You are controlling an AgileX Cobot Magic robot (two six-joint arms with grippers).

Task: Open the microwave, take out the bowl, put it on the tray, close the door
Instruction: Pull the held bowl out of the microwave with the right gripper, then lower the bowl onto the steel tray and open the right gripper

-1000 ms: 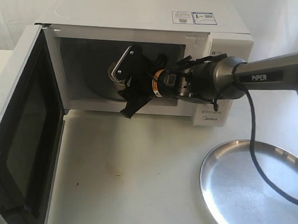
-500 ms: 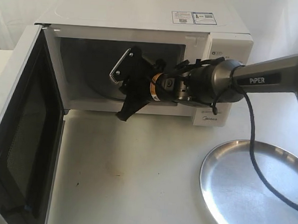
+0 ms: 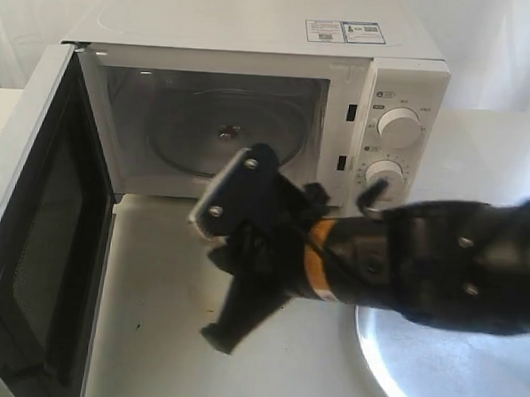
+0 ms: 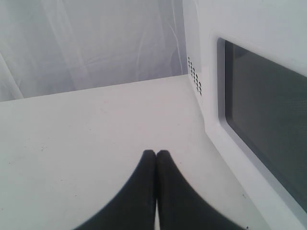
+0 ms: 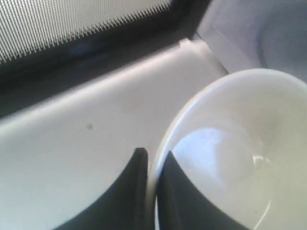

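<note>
The white microwave (image 3: 256, 29) stands at the back with its door (image 3: 33, 222) swung wide open to the left. Inside the cavity only the glass turntable (image 3: 224, 130) shows. My right gripper (image 3: 236, 250) hangs over the table in front of the cavity, and its body hides the bowl in the exterior view. In the right wrist view that gripper (image 5: 153, 155) is shut on the rim of the cream bowl (image 5: 230, 143), one finger inside and one outside. The silver tray (image 3: 416, 375) lies at the front right, partly behind the arm. My left gripper (image 4: 156, 152) is shut on nothing, beside the door's dark window (image 4: 264, 120).
The open door juts forward along the left side of the table (image 3: 163, 282). Two white dials (image 3: 398, 125) sit on the microwave's right panel. The right arm's thick dark forearm (image 3: 457, 271) crosses above the tray. White curtains hang behind.
My right gripper has drawn back out of the microwave cavity towards the front, over the table, with the bowl in it. The turntable is now bare. The door has not moved.
</note>
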